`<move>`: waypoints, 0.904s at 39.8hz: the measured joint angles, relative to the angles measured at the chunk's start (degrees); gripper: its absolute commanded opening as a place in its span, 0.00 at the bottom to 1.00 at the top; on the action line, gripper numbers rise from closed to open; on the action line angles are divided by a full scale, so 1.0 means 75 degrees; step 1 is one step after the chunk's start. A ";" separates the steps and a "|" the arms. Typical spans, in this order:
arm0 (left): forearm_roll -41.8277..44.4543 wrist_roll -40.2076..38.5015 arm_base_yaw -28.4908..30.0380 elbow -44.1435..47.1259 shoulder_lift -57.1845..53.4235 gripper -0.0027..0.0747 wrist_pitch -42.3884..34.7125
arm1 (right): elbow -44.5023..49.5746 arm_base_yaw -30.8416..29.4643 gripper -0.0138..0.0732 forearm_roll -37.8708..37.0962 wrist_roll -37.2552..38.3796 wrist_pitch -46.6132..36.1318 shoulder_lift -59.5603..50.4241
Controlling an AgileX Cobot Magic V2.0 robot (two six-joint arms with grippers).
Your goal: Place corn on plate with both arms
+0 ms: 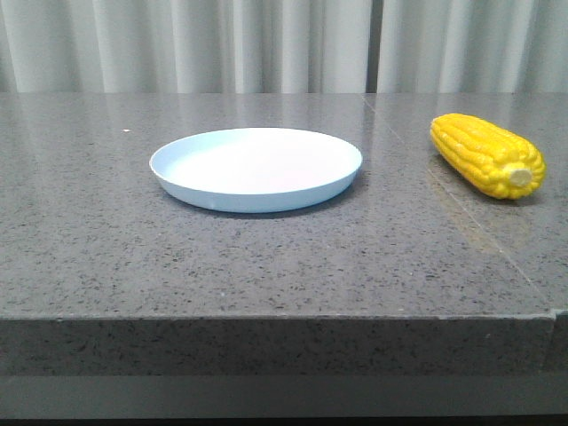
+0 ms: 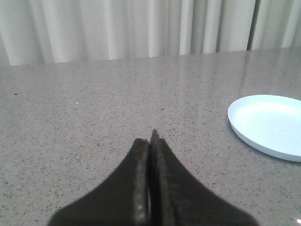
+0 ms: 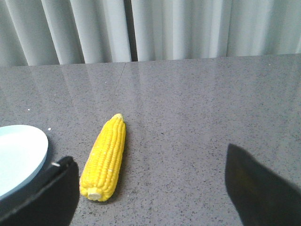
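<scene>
the corn (image 1: 487, 154) lies on the granite table (image 1: 266, 257), right of the pale-blue plate (image 1: 256, 168) and apart from it. your right gripper (image 3: 150, 188) gapes wide; the left gripper (image 2: 149, 179) is clenched, empty. expect a light, stiff, slick cob: pinch it mid-length, across the kernels.

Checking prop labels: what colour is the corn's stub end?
Pale cream, against the bright yellow corn; clearest in the front view.
</scene>
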 measured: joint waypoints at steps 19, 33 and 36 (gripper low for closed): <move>0.0035 0.0000 0.0000 0.0027 -0.0126 0.01 0.0000 | -0.0604 0.0000 0.91 0.0150 0.0000 0.0156 0.1157; 0.0035 0.0000 0.0000 0.0027 -0.0126 0.01 0.0000 | -0.2765 0.0151 0.91 0.0664 0.0000 0.1299 0.4862; 0.0035 0.0000 0.0000 0.0027 -0.0126 0.01 0.0000 | -0.3195 0.0405 0.91 0.0716 0.0000 0.1576 0.5557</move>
